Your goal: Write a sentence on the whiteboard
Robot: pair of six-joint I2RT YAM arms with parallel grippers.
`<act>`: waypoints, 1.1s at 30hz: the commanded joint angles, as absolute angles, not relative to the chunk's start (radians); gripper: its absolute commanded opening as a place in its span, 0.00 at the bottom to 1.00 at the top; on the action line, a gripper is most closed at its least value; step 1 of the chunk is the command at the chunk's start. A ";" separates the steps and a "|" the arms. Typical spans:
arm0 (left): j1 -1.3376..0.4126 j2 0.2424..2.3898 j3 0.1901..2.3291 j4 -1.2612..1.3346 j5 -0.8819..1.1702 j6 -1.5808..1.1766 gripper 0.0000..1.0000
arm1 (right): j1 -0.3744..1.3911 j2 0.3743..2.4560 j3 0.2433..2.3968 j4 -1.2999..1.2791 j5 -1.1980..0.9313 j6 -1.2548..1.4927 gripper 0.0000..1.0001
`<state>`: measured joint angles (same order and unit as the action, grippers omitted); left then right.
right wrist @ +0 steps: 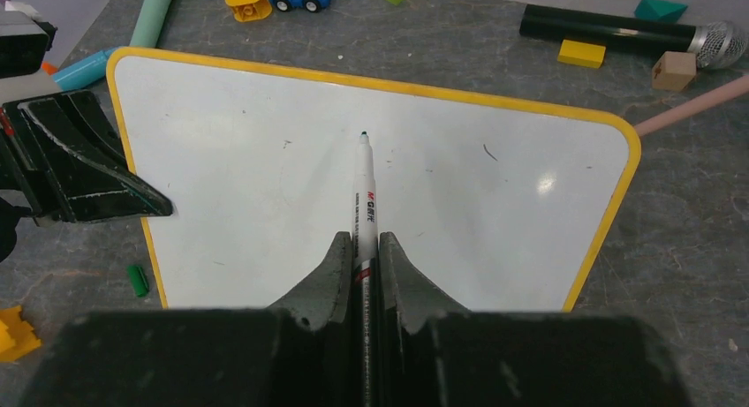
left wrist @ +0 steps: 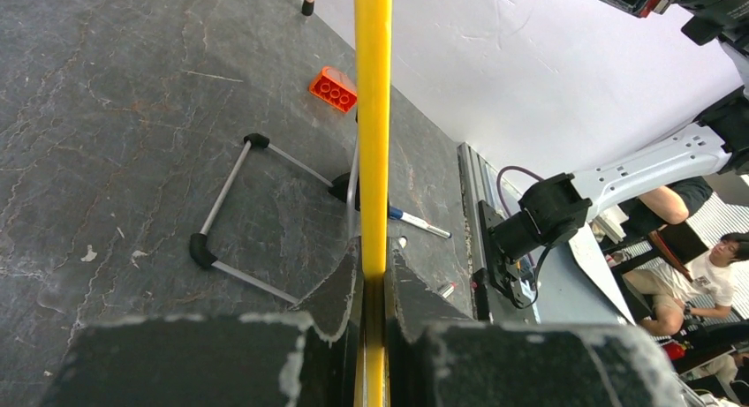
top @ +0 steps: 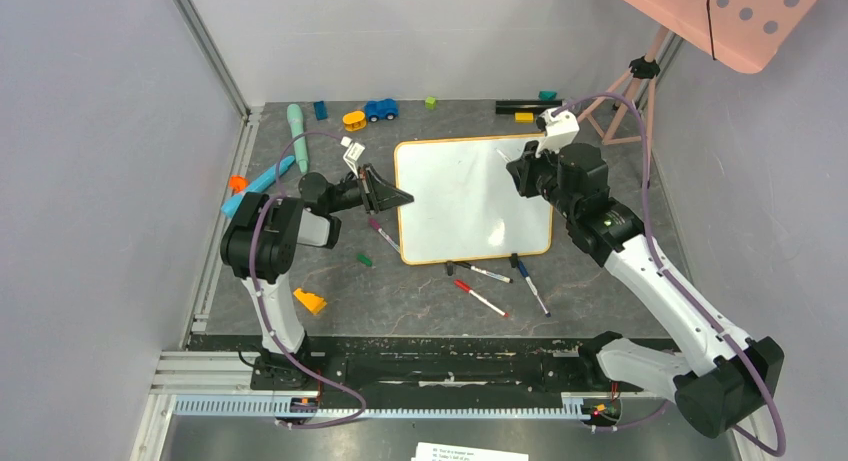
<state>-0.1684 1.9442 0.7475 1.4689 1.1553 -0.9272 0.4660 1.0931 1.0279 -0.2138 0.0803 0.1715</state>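
Observation:
The whiteboard (top: 470, 201) stands tilted in the middle of the table, white with a thin orange-yellow frame; it also shows in the right wrist view (right wrist: 291, 186). Its face is blank, with no sentence on it. My left gripper (top: 392, 196) is shut on the board's left edge; in the left wrist view (left wrist: 374, 257) the yellow frame (left wrist: 373, 116) runs between my jaws. My right gripper (top: 522, 173) hovers over the board's upper right and is shut on a white marker (right wrist: 365, 182), uncapped, with its dark tip pointing at the board's middle (right wrist: 364, 135).
Three markers (top: 492, 281) lie just below the board's front edge, a purple one (top: 383, 233) at its left. Toys, a blue car (top: 380, 109), a teal tube (top: 297, 126) and a black microphone (right wrist: 618, 29) lie at the back. An orange block (top: 309, 301) sits front left.

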 commanded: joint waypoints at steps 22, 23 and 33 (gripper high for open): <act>-0.162 1.958 0.749 1.558 1.093 -0.917 0.02 | 0.462 1.051 1.075 -0.119 0.097 0.119 0.00; -0.164 1.966 0.749 1.558 1.084 -0.920 0.02 | 0.462 1.045 1.076 -0.126 0.085 0.108 0.00; -0.179 2.013 0.777 1.558 1.060 -0.943 0.02 | 0.462 0.967 1.010 -0.130 0.094 0.100 0.00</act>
<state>-0.1703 2.0018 0.7506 1.4773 1.0996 -0.9600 0.4660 0.9936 1.0233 -0.1505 0.0982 0.1070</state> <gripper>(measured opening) 0.112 0.106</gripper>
